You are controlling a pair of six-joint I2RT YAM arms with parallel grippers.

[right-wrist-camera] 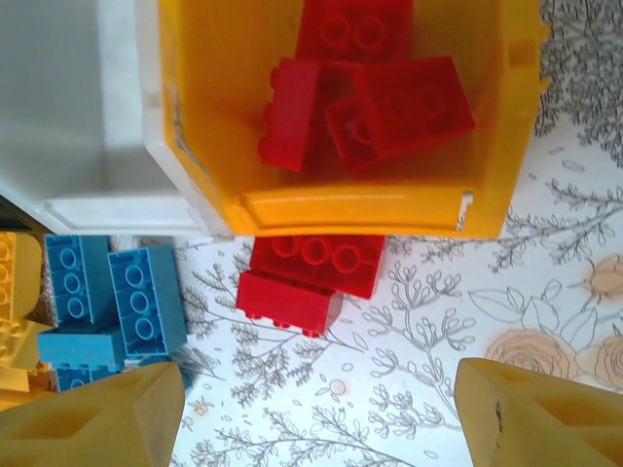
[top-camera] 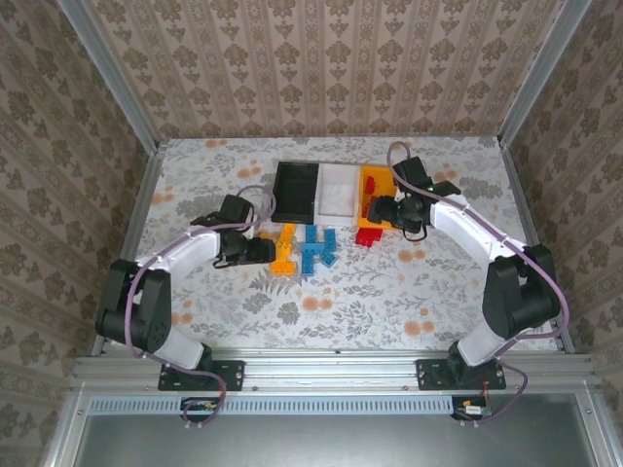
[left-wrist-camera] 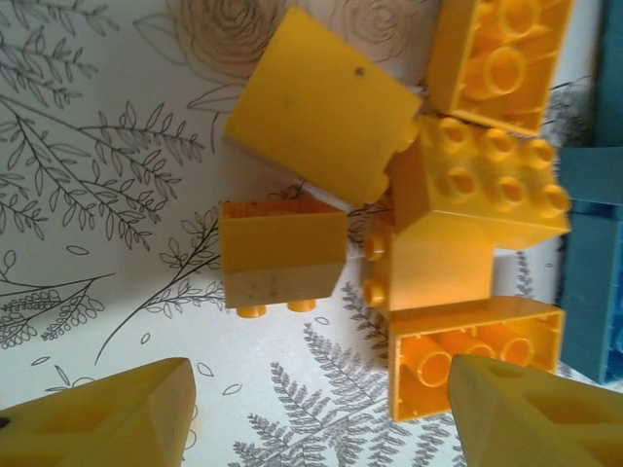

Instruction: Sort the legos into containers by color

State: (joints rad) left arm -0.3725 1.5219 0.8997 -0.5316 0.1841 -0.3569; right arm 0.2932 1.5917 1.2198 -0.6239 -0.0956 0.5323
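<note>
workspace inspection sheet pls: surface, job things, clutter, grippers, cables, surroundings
surface: table under a floral-print cover.
job's things: black bin, white bin and orange-yellow bin stand in a row. Red legos in the bin, two more red legos on the table against its near wall. Blue legos and orange-yellow legos lie loose.
clutter: nothing seen.
grippers: left gripper open, empty, over the orange-yellow legos. Right gripper open, empty, by the orange-yellow bin.
cables: left arm cable and right arm cable, each looping along its arm.
surroundings: wallpapered walls, metal frame.
</note>
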